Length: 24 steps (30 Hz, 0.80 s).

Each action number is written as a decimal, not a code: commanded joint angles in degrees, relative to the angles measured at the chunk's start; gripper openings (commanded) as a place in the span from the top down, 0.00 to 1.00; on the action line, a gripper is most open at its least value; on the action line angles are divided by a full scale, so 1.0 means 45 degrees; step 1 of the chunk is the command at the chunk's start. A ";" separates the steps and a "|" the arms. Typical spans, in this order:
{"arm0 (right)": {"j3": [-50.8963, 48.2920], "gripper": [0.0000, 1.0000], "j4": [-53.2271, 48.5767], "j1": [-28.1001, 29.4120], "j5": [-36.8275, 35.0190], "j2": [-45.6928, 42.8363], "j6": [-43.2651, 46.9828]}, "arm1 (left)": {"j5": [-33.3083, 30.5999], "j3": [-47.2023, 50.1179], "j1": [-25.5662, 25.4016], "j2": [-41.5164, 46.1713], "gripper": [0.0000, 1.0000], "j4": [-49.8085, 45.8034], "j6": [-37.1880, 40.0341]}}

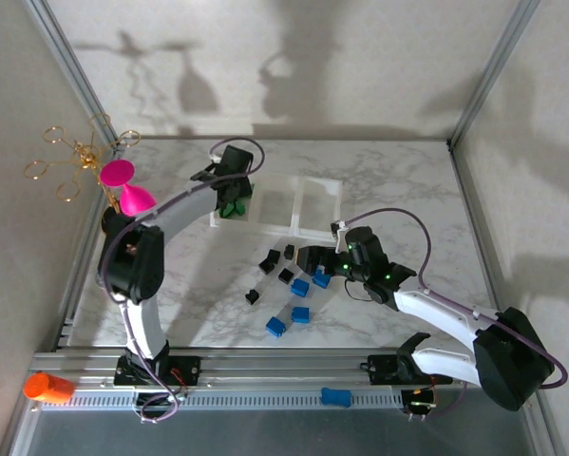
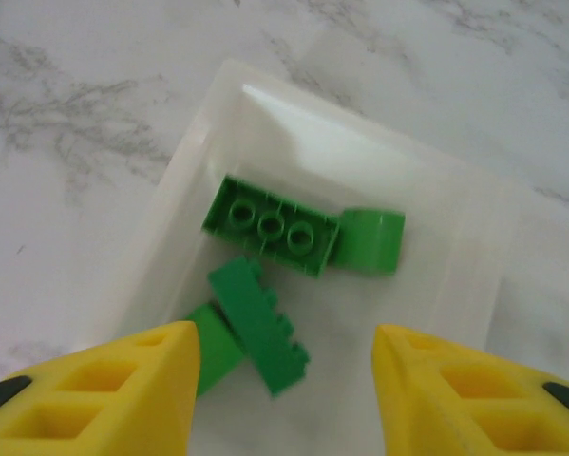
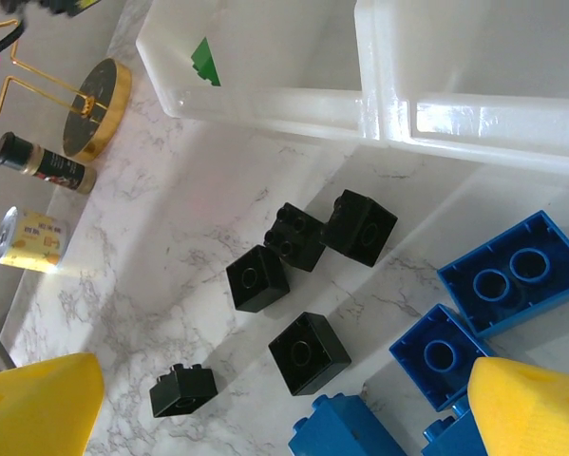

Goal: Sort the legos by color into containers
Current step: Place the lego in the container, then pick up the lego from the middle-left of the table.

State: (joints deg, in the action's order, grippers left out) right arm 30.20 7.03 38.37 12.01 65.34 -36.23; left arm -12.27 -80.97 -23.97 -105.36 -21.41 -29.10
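Observation:
My left gripper (image 2: 284,399) hangs open over the tray's left compartment (image 2: 184,161), nothing between its yellow fingers. Several green legos lie in it: an oblong one upside down (image 2: 271,226), a small one (image 2: 369,240) and an oblong one on its side (image 2: 258,326). From above, the left gripper (image 1: 231,195) sits over these green legos (image 1: 232,208). My right gripper (image 3: 284,408) stands open above the table, over black legos (image 3: 309,352) and blue legos (image 3: 441,353). The top view shows the right gripper (image 1: 312,258) beside the loose black legos (image 1: 268,261) and blue legos (image 1: 300,287).
The translucent tray (image 1: 303,204) lies at mid-table beyond the loose bricks. A gold wire stand (image 1: 75,157) and pink pieces (image 1: 132,195) are at the far left. An orange cylinder (image 1: 47,387) and one blue brick (image 1: 334,396) rest on the near rail.

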 commanded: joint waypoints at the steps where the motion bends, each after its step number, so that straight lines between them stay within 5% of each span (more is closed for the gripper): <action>1: 0.0283 0.01 -0.0477 -0.0032 -0.0050 -0.0046 0.0475 | 0.0664 0.1550 -0.0579 0.2286 0.47 0.0128 -0.0023; 11: -0.0314 0.01 -0.1628 0.0973 -0.0193 -0.0627 0.0173 | 0.1487 0.6546 -0.3757 0.6622 0.36 -0.0310 -0.0925; 17: -0.1163 0.01 -0.1524 0.1913 -0.0242 -0.1262 -0.0231 | 0.1456 0.8240 -0.5586 0.6873 0.30 -0.0763 -0.2016; 24: -0.1760 0.01 -0.1289 0.2174 -0.0668 -0.1588 -0.0699 | 0.1786 0.8750 -0.6016 0.5926 0.26 -0.0521 -0.1826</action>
State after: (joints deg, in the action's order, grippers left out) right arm 23.20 0.60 47.66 10.33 58.92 -37.78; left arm -5.45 -41.43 -50.57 -76.31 -23.73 -37.15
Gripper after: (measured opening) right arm 0.988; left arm 0.741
